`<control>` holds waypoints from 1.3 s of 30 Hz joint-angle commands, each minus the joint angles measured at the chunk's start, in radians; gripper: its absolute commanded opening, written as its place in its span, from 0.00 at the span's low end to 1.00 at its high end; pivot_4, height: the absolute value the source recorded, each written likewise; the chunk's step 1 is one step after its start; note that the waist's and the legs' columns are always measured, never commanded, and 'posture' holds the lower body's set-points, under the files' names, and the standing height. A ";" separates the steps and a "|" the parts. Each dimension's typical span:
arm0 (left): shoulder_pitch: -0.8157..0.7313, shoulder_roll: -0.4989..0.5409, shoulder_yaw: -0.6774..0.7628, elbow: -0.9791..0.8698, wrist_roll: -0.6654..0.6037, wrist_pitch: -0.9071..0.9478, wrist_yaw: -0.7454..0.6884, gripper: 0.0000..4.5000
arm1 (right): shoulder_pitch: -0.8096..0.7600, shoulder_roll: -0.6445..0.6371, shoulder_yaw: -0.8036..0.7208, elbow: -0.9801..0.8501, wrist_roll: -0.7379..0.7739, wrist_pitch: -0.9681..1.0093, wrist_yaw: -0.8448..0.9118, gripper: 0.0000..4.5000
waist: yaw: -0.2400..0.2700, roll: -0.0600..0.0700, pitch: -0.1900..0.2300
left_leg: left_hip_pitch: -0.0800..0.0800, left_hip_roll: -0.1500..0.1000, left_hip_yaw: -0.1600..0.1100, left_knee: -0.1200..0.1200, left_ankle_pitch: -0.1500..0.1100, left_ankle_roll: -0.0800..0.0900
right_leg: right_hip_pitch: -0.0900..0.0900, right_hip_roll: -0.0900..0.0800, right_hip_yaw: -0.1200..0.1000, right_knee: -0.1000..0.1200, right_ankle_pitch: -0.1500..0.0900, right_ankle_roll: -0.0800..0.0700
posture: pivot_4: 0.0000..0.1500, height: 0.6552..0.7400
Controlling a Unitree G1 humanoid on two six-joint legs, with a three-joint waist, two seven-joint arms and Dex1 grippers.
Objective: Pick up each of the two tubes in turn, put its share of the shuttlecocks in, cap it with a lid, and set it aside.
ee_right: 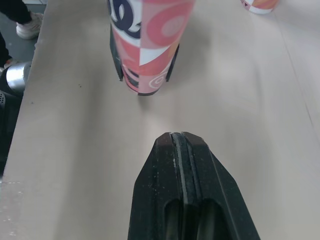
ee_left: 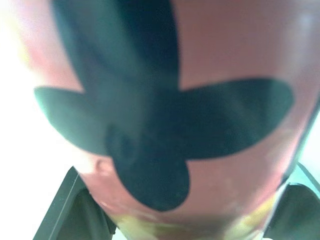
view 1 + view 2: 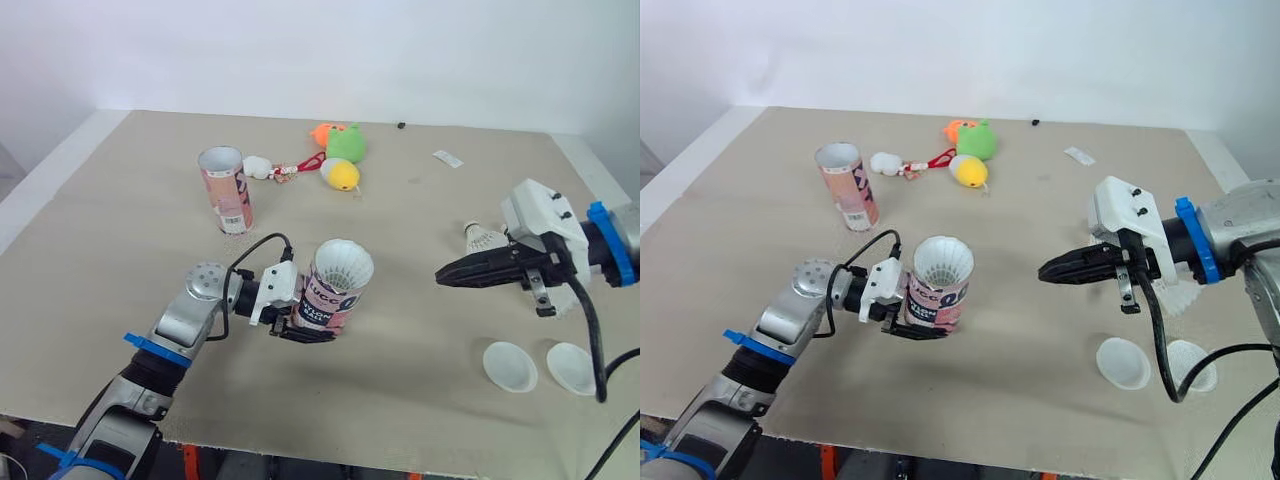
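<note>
On the tan table [image 3: 420,200], my left claw [image 3: 308,322] is clamped on a pink tube [image 3: 335,297] near the front middle, with a white shuttlecock [image 3: 343,263] sitting in its mouth. The second tube [image 3: 225,188] stands upright at far left. My right claw [image 3: 447,272], fingers pressed together, hovers near two white lids [image 3: 509,366].
</note>
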 commanded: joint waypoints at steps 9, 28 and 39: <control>-0.021 -0.025 -0.019 0.053 0.005 -0.104 0.005 0.64 | 0.128 -0.086 -0.092 0.004 -0.009 -0.059 -0.026 0.02 | 0.001 0.000 0.000 | 0.000 0.000 0.000 0.000 0.000 0.000 | 0.000 0.000 0.001 0.000 0.000 0.001 | 1.00 0.91; -0.002 -0.155 -0.041 0.297 0.050 -0.378 0.044 0.64 | 0.326 -0.138 0.057 0.339 -0.301 -0.417 0.025 0.64 | 0.001 0.000 0.000 | 0.001 -0.002 0.001 0.000 0.000 0.000 | 0.001 0.000 0.002 0.000 0.000 0.002 | 1.00 0.91; 0.018 -0.152 -0.043 0.312 0.060 -0.419 0.055 0.64 | 0.352 -0.107 0.141 0.432 -0.401 -0.528 0.006 0.64 | 0.001 0.001 0.000 | 0.002 -0.002 0.001 0.001 0.000 0.001 | 0.002 0.000 0.004 0.000 0.000 0.003 | 1.00 0.91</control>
